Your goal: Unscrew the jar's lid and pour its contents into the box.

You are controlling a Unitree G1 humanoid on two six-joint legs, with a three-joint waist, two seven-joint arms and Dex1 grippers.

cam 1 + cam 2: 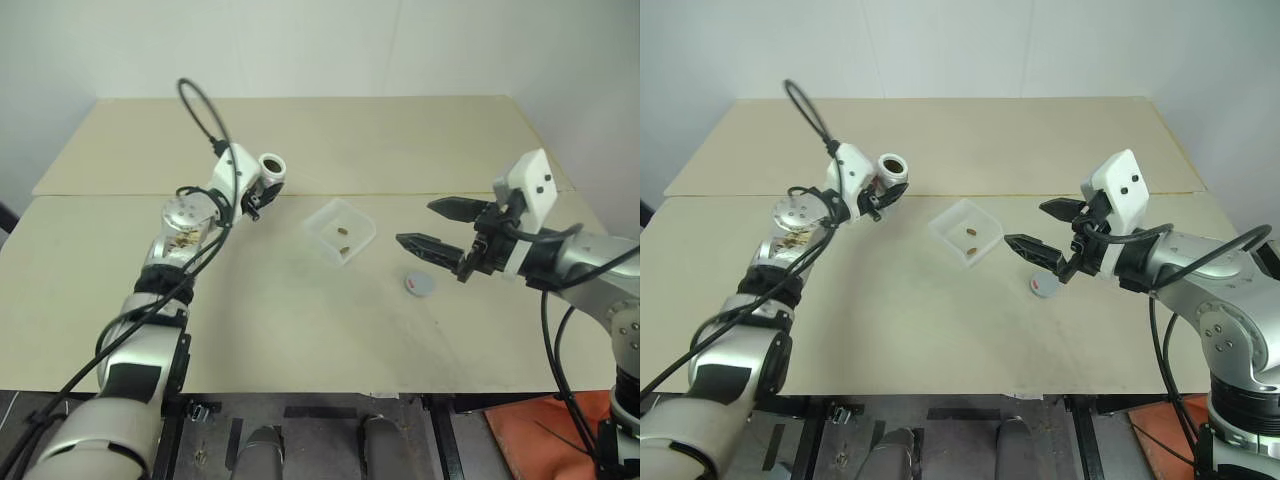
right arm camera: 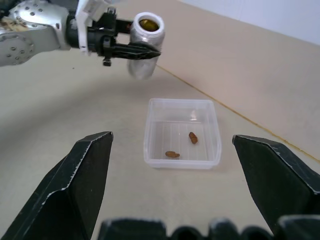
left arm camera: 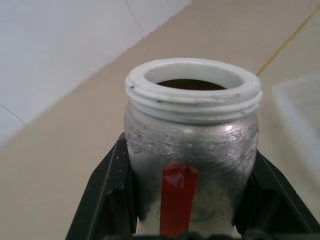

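Left gripper [image 1: 262, 186] is clamped on the jar [image 1: 272, 167], black fingers [image 3: 107, 195] pressed against both sides of its body. The jar is held upright above the table [image 1: 300, 300], far-left of the box [image 1: 340, 229], well apart from it, open mouth facing up. No lid on it; white threaded rim is bare, a red strip runs down the silvery side in the left wrist view. Inside of the jar looks dark brownish; can't tell if anything is left in there. The box sits on the table about mid-scene, clear and shallow, turned a bit diagonal to the table edge. Two small brown beans [image 2: 192, 137] lie on its floor, near each other but not touching. The lid [image 1: 420, 284] lies flat on the table to the near-right of the box, grey with a small red mark on top, apart from the box. Right gripper [image 1: 438, 228] hovers above the table just right of the box, fingers spread wide, nothing between them, pointing left toward the box. The lid is just below and near its lower finger, not touching as far as I can see. A seam runs across the table just behind the box.
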